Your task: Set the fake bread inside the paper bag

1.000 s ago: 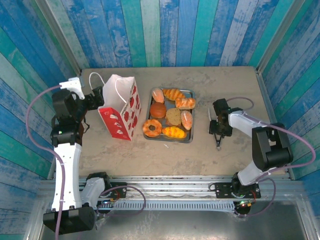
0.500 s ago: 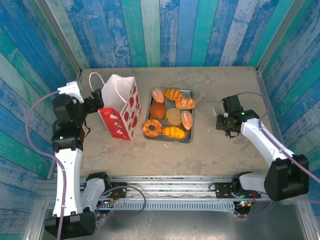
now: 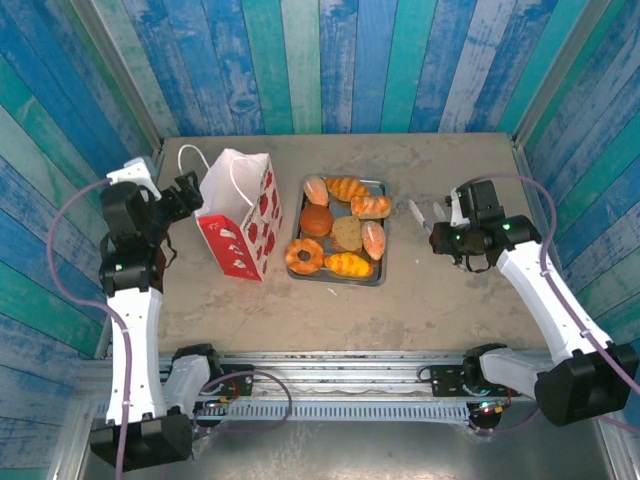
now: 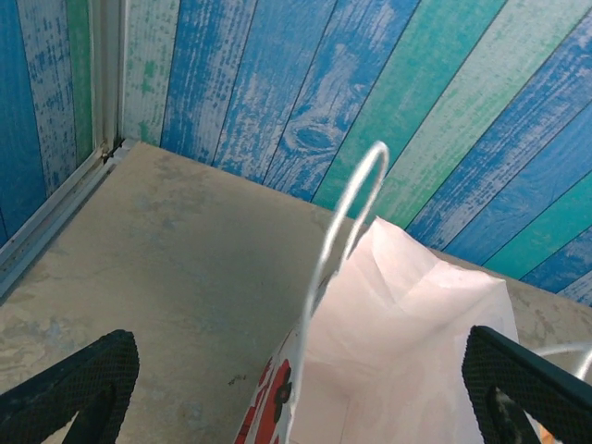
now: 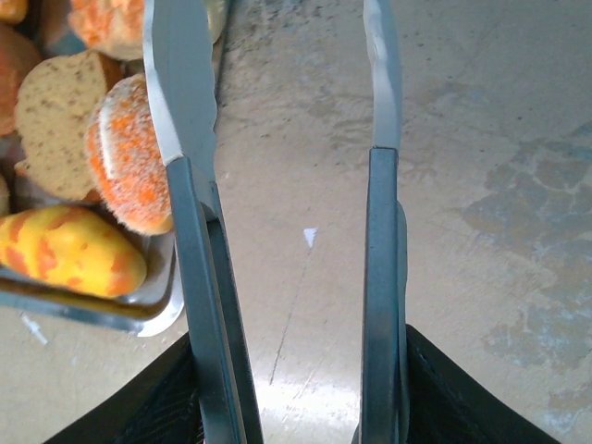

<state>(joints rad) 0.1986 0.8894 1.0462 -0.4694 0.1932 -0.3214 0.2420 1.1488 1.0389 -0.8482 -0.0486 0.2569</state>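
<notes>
Paper bag [image 3: 240, 215] left of tray [image 3: 335, 281], fake bread [image 3: 347, 234] on tray

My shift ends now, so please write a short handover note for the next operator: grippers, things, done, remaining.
Left gripper: open, at the paper bag's left side, holding nothing.
Right gripper: shut on the metal tongs, right of the tray.
Fake bread: eight pieces, all on the tray; bag stands upright beside it.
Done: tongs in hand.
To do: every piece into the bag.
</notes>
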